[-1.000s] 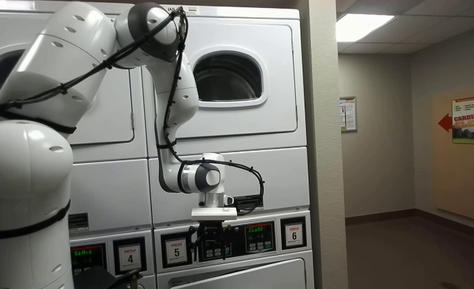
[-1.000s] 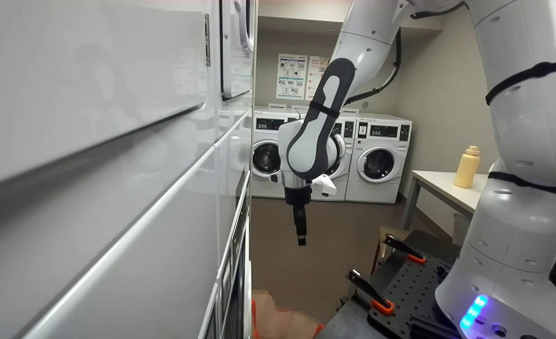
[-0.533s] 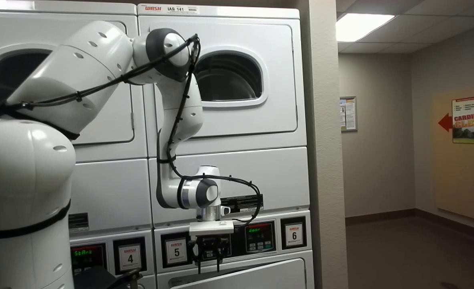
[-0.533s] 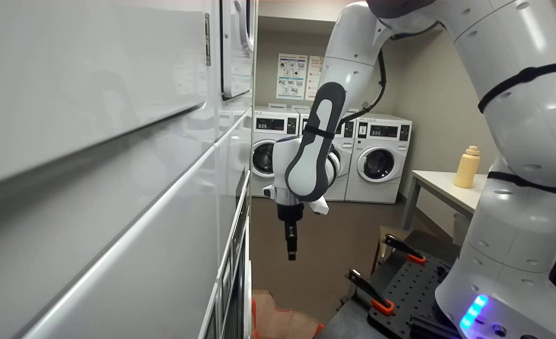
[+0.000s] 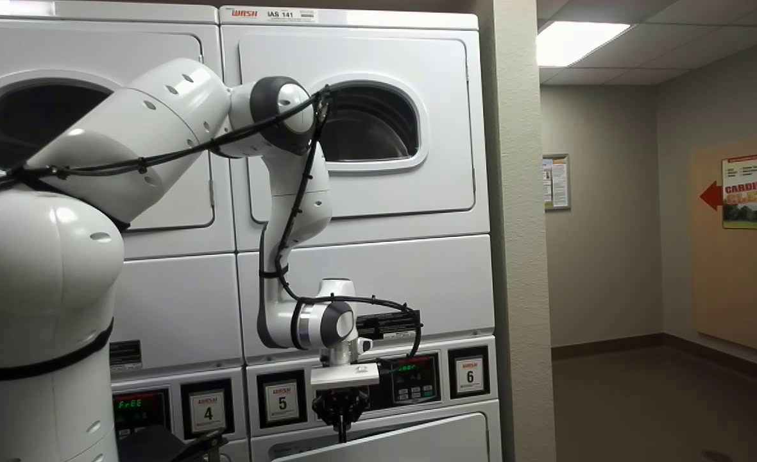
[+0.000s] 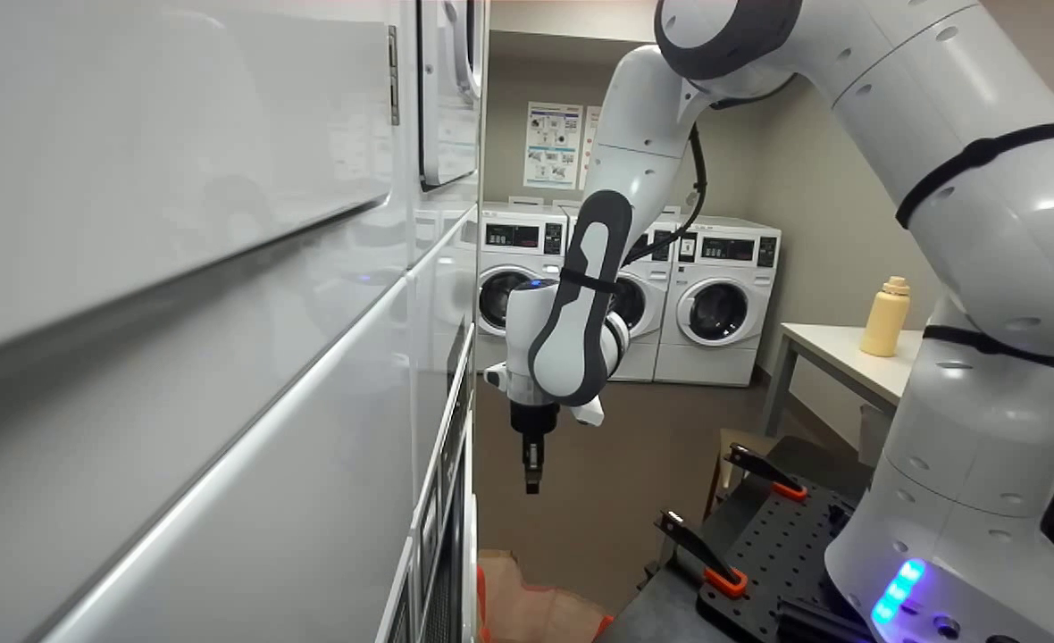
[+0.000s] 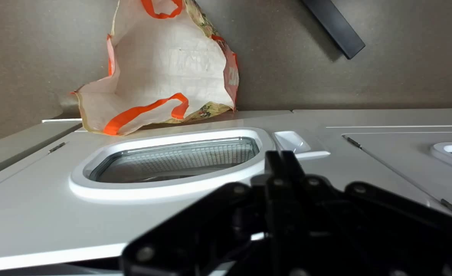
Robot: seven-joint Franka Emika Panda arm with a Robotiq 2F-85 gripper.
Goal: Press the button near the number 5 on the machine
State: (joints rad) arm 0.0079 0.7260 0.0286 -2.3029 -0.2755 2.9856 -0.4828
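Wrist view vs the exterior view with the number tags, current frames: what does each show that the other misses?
Wrist view only: the bag with orange handles, and the machine's lower window.

Exterior view only: the 5 tag, the 6 tag, the green-lit display, the upper window and the Cardinal poster.

Both: the gripper, fingers together, and the machine's white front, though different parts of it.

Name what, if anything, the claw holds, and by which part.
Nothing is held: the claw is shut, and no object shows between its fingertips.
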